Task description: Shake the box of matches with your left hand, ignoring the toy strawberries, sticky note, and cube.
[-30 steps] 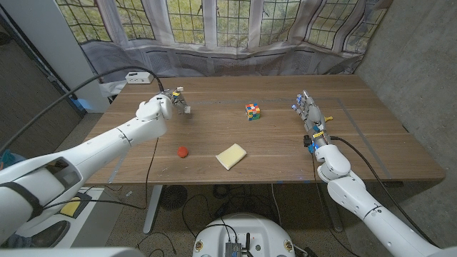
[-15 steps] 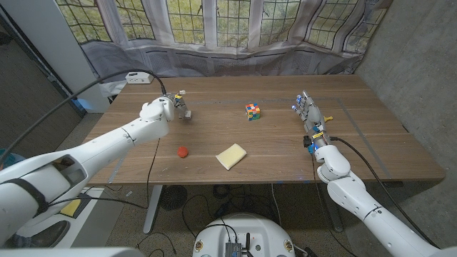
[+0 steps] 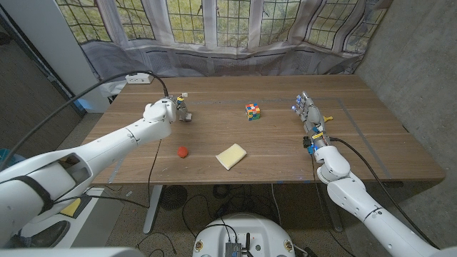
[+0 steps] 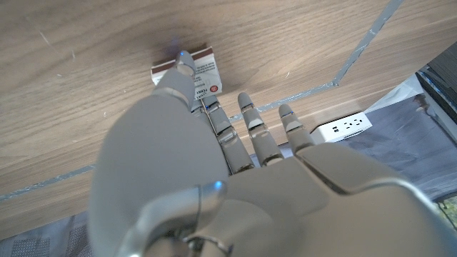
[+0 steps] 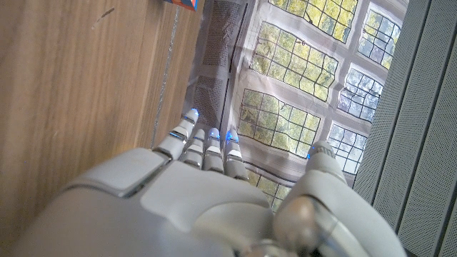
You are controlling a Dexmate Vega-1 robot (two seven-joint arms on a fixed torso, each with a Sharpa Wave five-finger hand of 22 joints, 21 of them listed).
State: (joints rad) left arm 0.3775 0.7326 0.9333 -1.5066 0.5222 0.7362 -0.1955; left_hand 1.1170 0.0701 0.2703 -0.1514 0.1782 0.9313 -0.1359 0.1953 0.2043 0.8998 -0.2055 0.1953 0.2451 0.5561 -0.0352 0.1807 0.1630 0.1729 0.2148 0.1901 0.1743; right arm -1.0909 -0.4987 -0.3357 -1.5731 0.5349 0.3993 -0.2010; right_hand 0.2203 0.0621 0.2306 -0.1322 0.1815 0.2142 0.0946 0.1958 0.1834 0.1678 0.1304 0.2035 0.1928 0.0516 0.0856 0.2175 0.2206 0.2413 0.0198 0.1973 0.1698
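The box of matches (image 3: 187,115) is small, with a pale label and a brown edge, and sits at the table's left middle. My left hand (image 3: 164,111) pinches it between the thumb and a finger, close over the wood. In the left wrist view the thumb covers one end of the box (image 4: 206,70) while the other fingers (image 4: 260,135) stretch out beside it. My right hand (image 3: 309,114) stands at the table's right side with its fingers straight and apart, holding nothing.
A colourful cube (image 3: 253,111) sits mid-table to the right of the box. A red toy strawberry (image 3: 183,151) and a yellow sticky note (image 3: 231,155) lie nearer the front edge. A white power strip (image 3: 137,78) with a black cable is at the far left corner.
My left hand has moved slightly down toward the table top, carrying the box of matches with it. The right hand has not moved.
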